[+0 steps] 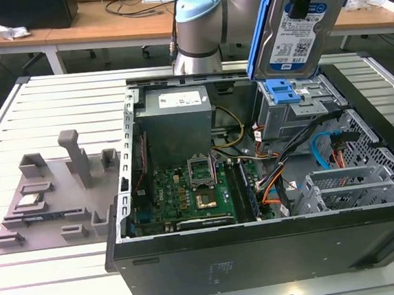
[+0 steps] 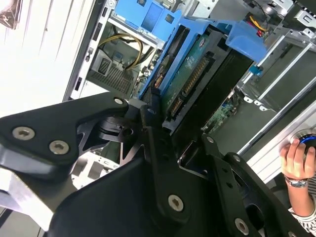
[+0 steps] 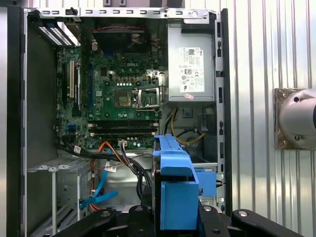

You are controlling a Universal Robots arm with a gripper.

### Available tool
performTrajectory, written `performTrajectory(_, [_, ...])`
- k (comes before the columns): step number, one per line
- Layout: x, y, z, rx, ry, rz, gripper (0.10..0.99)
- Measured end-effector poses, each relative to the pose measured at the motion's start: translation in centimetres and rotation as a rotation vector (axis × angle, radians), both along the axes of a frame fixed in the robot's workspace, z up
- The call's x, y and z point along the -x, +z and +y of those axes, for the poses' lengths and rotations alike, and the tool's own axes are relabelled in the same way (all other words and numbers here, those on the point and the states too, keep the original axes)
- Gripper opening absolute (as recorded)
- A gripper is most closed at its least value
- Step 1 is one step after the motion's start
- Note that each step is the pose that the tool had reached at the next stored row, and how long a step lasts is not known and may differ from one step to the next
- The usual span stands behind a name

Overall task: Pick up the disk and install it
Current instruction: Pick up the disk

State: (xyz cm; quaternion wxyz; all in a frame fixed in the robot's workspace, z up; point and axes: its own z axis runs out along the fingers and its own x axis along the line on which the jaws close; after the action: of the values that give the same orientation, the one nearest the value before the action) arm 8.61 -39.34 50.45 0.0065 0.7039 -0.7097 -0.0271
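Nearest your lens in the second wrist view are the black fingers (image 2: 150, 126), closed on the disk (image 2: 190, 74) with one on each broad face. The disk's green circuit-board side and connector edge face that camera, and its blue carrier frame runs along the far edge. Beyond the case wall in that view, a person's hand (image 2: 296, 158) with a wristwatch is resting.

In the exterior view, you have the disk in the upper right of the frame. It is held on edge and tilted a little, with the white-and-blue label toward the camera. It hangs over the grey drive cage (image 1: 287, 115) and its blue latch (image 1: 282, 92). The disk's lower edge looks just clear of the latch, though from this angle you can't be sure they are apart.

The cage sits inside the open computer case (image 1: 261, 252), which lies on its side on the white slatted bench (image 1: 41, 106). The power supply (image 1: 176, 111) is at upper centre and the motherboard (image 1: 187, 190) is below it. At the frame's left, just beside the case, a grey fixture plate (image 1: 57, 201) lies on the bench and carries a small silver chip (image 1: 29, 200).
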Motion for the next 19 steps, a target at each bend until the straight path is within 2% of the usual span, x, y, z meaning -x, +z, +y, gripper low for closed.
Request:
performTrajectory(5, [0.35,-0.02,-0.32,0.0,0.0,0.0,0.361])
performTrajectory(10, [0.69,-0.08,-1.27,0.0,0.0,0.0001,0.361])
performTrajectory(16, [0.98,-0.15,-2.77,0.0,0.0,0.0,0.361])
performTrajectory(18, [1.19,-0.19,-3.79,0.0,0.0,0.0,0.361])
performTrajectory(19, [1.25,-0.2,-4.05,0.0,0.0,0.0,0.361])
